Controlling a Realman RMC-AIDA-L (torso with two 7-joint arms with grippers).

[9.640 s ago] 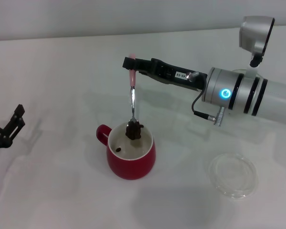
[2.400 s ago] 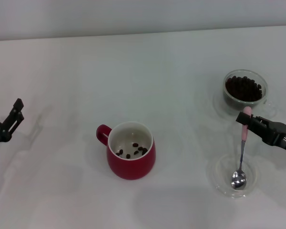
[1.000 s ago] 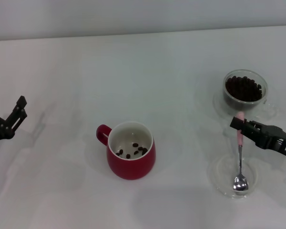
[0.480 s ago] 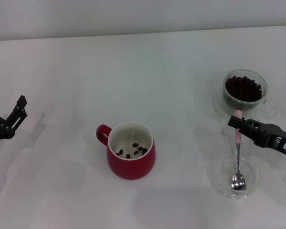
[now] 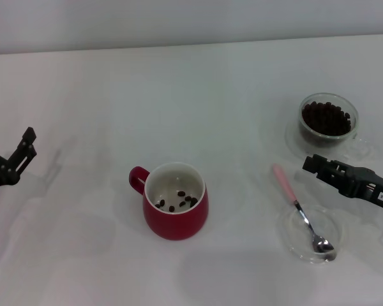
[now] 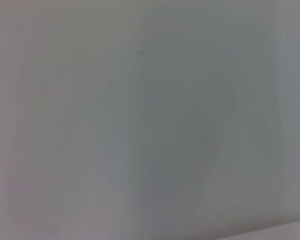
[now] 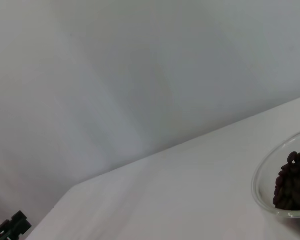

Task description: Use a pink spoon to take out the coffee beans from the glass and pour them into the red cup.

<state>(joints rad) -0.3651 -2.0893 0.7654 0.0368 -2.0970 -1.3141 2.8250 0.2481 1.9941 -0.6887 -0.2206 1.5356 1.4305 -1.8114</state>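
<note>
Beans moved; spoon point(image 5: 301, 213) set down.
A few coffee beans point(image 5: 177, 203) lay in the red cup point(image 5: 175, 209); the glass point(image 5: 326, 122) was full. Right gripper point(image 5: 308, 164) jaws nearly closed beside the spoon, bowl in a clear dish point(image 5: 329, 224). Left gripper point(image 5: 24, 150) idle, jaws apart.

Pink spoon point(image 5: 298, 207) tilted, bowl in dish point(image 5: 292, 242)

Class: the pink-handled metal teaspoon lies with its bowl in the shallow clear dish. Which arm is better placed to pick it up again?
Right. The right gripper hovers beside the pink-handled metal teaspoon in the shallow clear dish; the left gripper sits far across the table.
</note>
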